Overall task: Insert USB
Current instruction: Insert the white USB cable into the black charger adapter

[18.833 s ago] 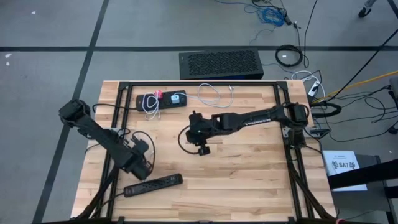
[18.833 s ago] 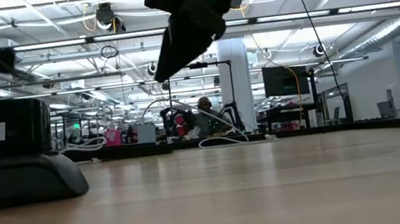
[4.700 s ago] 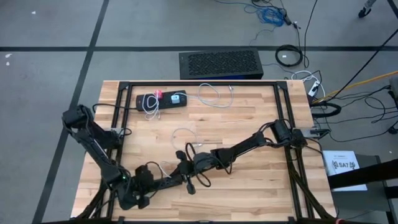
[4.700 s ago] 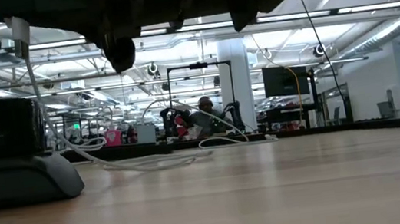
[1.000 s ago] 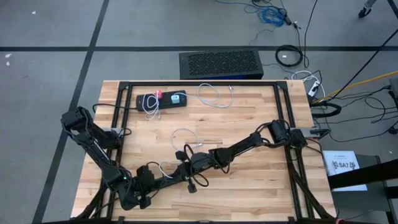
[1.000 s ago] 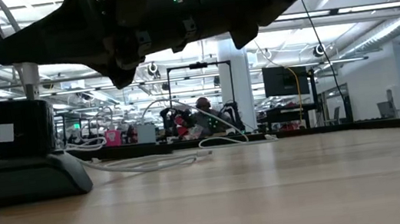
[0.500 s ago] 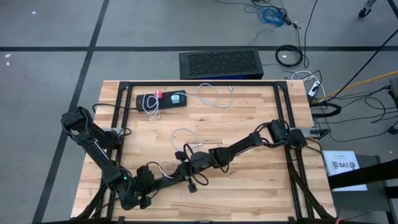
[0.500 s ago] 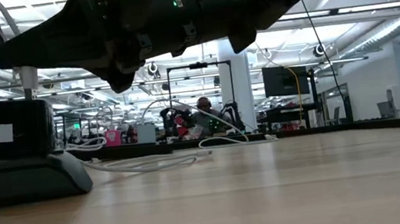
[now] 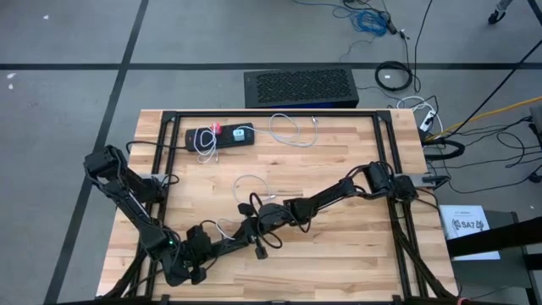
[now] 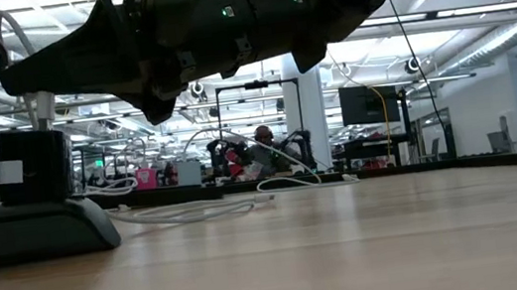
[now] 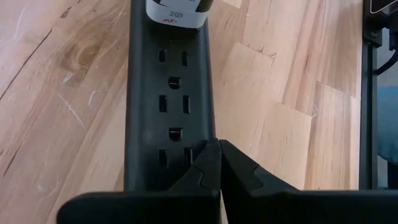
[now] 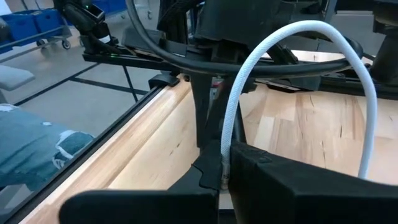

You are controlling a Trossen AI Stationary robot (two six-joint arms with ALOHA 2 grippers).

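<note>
right wrist view puts the white usb cable (image 12: 249,81) in front of you: it arcs up and over from the right gripper (image 12: 225,169), whose jaws are pressed together, pinching the cable end between them. from above, your right gripper (image 9: 253,222) sits near the front-left part of the wooden table (image 9: 339,246), just beside the far end of the black power strip (image 9: 222,247), and the loose white loop of cable (image 9: 247,185) trails back toward the table's middle.

left wrist view shows the power strip (image 11: 169,106) lying flat, its row of outlets running away from the left gripper (image 11: 219,163); those jaws are shut together just above the strip's edge, and a black-and-white adapter (image 11: 177,11) is plugged in at the far end. low view has that adapter block (image 10: 31,167) standing upright on the strip (image 10: 25,234).

room to move: bare wood to the right of the strip, table edge close behind the left gripper (image 9: 196,254). black frame rails run along both sides.

pose: right arm stretched long and low across the table from its right-side mount; left arm folded down from the left edge, wrist near the front.
</note>
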